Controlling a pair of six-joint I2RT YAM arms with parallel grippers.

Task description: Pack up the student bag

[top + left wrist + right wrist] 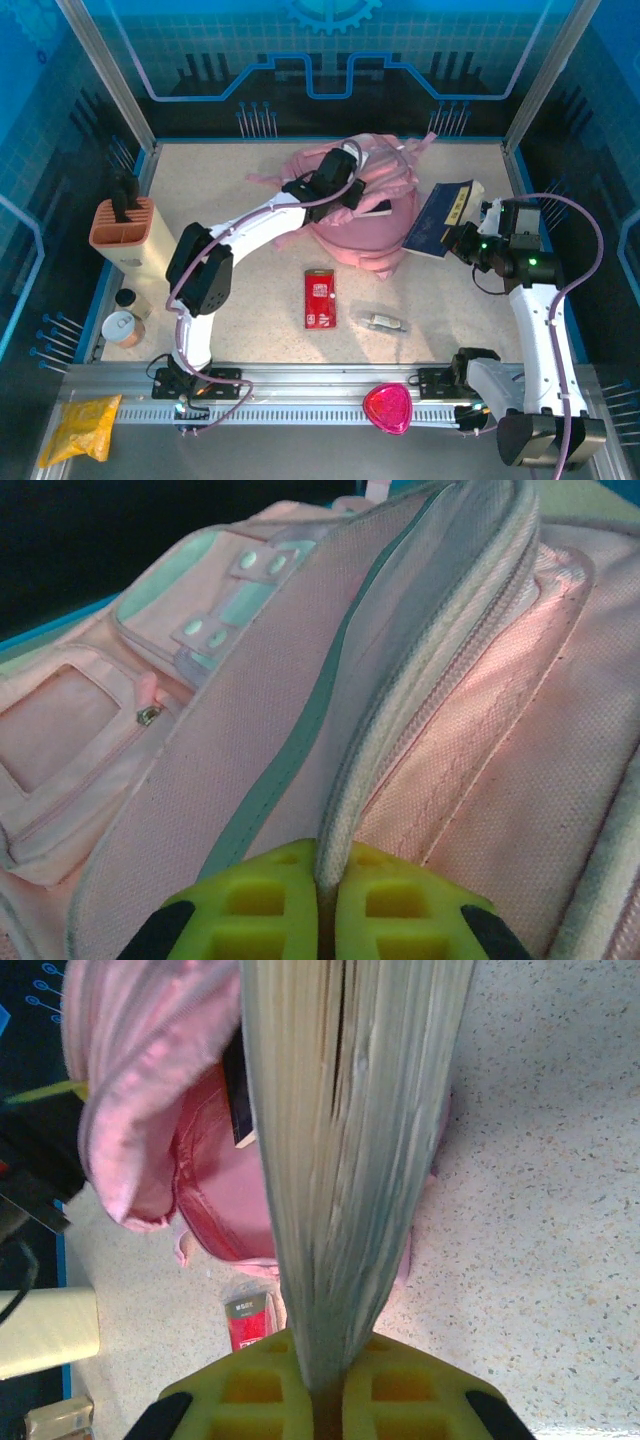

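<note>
Between the closed left fingers (250,910) sits the zipper rim of the student bag (450,780); just left of the right fingers (250,1400), clamped on a blue book (350,1160) stretching forward, the bag's open mouth gapes.

The bag (365,205) lies at the middle rear of the table (250,330), its opening towards the right. The left gripper (328,880) sits on top of it, pinching the edge of that opening. Just right of the bag, the right gripper (470,238) clamps a book (440,218), tilted on edge beside the opening. In front of the bag a flat box (320,298) lies on the table, with a small packet (385,322) to its right. At the left edge stands a knife block (122,230); before it a jar (126,298), then a can (120,328). On the near rail (300,400) lies a rounded pad (386,408); far to its left lies a pouch (82,425).
</note>
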